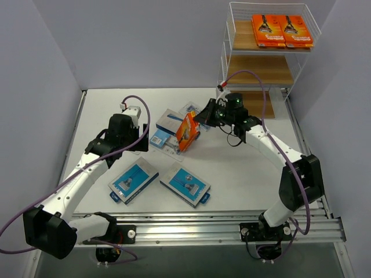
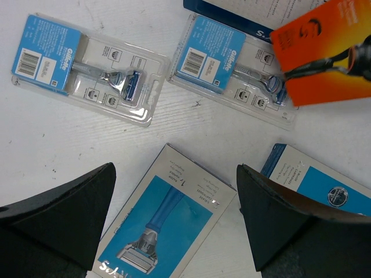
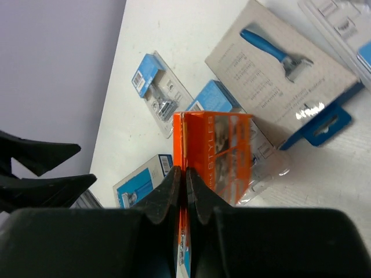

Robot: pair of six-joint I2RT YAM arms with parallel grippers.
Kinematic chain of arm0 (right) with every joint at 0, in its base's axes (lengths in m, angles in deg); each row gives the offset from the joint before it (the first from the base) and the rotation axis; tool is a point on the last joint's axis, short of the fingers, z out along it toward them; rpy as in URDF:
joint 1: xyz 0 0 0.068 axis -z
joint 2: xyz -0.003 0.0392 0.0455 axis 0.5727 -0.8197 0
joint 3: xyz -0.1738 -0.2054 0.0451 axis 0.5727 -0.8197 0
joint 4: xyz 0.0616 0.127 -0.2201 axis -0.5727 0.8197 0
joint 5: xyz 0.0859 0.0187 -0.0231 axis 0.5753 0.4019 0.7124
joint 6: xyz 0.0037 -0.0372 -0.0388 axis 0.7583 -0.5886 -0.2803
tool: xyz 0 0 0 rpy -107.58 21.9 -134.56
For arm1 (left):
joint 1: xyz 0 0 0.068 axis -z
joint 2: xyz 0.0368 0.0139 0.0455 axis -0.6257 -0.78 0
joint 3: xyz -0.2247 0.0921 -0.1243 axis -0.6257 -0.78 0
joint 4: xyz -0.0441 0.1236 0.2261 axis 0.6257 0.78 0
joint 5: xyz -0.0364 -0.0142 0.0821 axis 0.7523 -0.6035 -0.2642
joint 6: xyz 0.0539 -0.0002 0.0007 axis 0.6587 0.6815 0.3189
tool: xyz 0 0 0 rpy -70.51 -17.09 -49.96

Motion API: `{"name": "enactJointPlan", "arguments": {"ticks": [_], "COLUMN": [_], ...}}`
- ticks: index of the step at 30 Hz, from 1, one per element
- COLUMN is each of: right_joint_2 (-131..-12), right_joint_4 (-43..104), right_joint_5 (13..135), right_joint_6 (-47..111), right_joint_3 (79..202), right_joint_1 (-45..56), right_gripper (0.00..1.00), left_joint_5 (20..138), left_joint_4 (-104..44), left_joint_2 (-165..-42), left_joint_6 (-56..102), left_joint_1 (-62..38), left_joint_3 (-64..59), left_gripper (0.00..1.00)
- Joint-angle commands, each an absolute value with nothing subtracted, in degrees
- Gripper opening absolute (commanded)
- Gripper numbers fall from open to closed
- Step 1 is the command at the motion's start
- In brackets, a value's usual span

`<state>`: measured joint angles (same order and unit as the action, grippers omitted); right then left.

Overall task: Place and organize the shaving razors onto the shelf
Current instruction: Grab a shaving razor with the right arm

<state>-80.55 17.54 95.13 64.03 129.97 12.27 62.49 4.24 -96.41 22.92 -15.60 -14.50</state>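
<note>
My right gripper (image 1: pixel 201 120) is shut on the thin edge of an orange razor pack (image 1: pixel 186 132), held tilted just above the table; in the right wrist view the fingertips (image 3: pixel 174 179) pinch that orange pack (image 3: pixel 223 150). My left gripper (image 2: pixel 174 214) hangs open above a blue-and-grey razor box (image 2: pixel 165 229) without touching it, at the left of the table (image 1: pixel 132 139). Two orange packs (image 1: pixel 268 30) (image 1: pixel 297 30) lie side by side on the top tier of the white wire shelf (image 1: pixel 232 40) at the back right.
Two blue-and-grey boxes (image 1: pixel 134 180) (image 1: pixel 185 183) lie near the front edge, a third (image 1: pixel 172 121) behind the held pack. Clear blister packs (image 2: pixel 87 66) (image 2: pixel 232 63) lie flat between the arms, one partly under the orange pack. The shelf's middle tier (image 1: pixel 261 70) shows bare wood.
</note>
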Motion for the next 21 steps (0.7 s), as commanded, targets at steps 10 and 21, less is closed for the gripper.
{"name": "enactJointPlan", "arguments": {"ticks": [10,21], "right_joint_2": [-84.1,-84.0], "right_joint_4": [39.1,42.3], "right_joint_5": [99.2,104.1], "right_joint_6": [46.0,41.7], "right_joint_3": [155.4,171.9], "right_joint_1": [11.0,11.1], "right_gripper": [0.0,0.0], "left_joint_5": [63.7,63.8], "left_joint_4": [3.8,3.7], "left_joint_2": [-94.5,-94.5], "left_joint_6": [23.2,23.2], "left_joint_1": [-15.9,-15.9], "left_joint_3": [-12.3,-12.4], "left_gripper": [0.94,0.94]}}
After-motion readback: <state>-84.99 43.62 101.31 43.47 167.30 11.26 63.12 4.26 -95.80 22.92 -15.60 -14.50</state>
